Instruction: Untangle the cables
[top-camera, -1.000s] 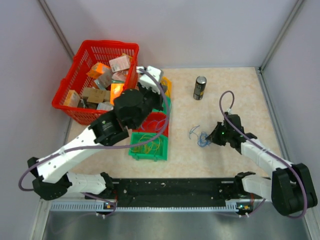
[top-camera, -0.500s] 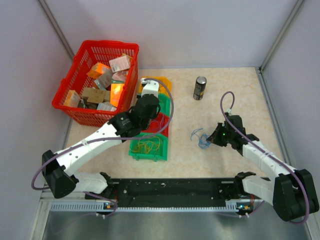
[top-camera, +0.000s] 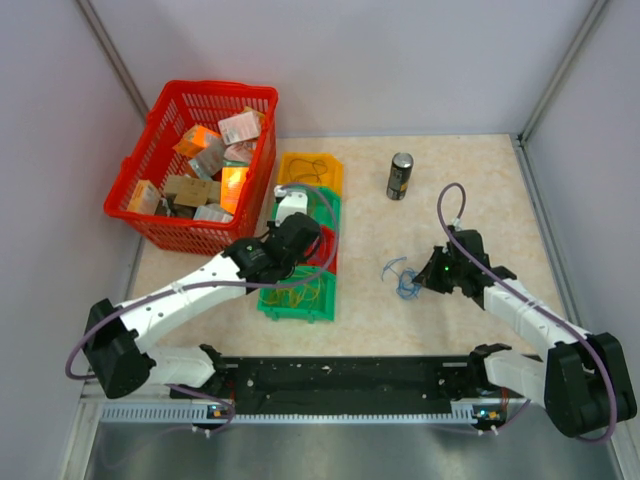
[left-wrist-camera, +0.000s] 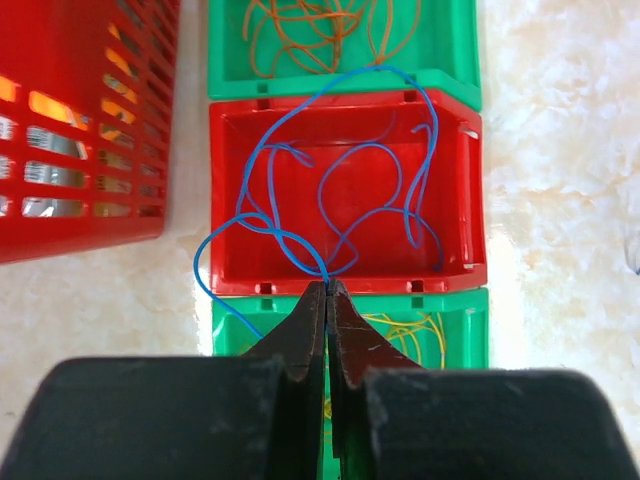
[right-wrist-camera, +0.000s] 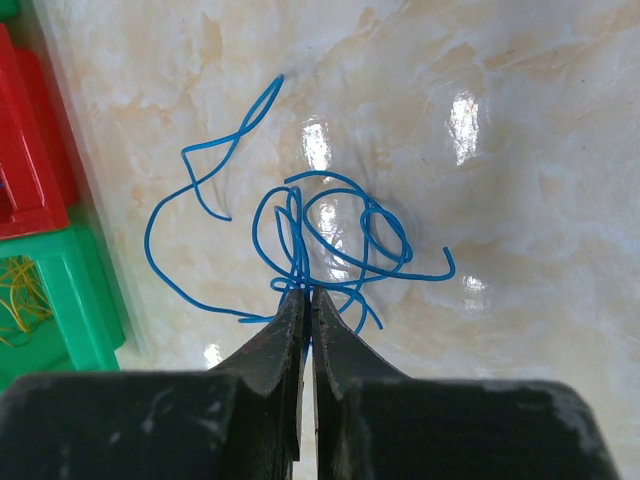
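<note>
Two-handed, sorting by colour, by the look of it: pinching a blue wire (left-wrist-camera: 285, 240) in the tightly closed left hand (left-wrist-camera: 326, 285) just above the red bin (left-wrist-camera: 472, 190), with its loops trailing inside, seemingly for putting it down in there; nipping strands of a second blue tangle (right-wrist-camera: 300, 230), lying on the bench (right-wrist-camera: 500, 120) well apart from the bins, in the closed right hand (right-wrist-camera: 306, 292), probably anchoring it.

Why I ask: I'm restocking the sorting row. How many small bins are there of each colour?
Green bins: 2
Red bin: 1
Yellow bin: 1
Total: 4
</note>
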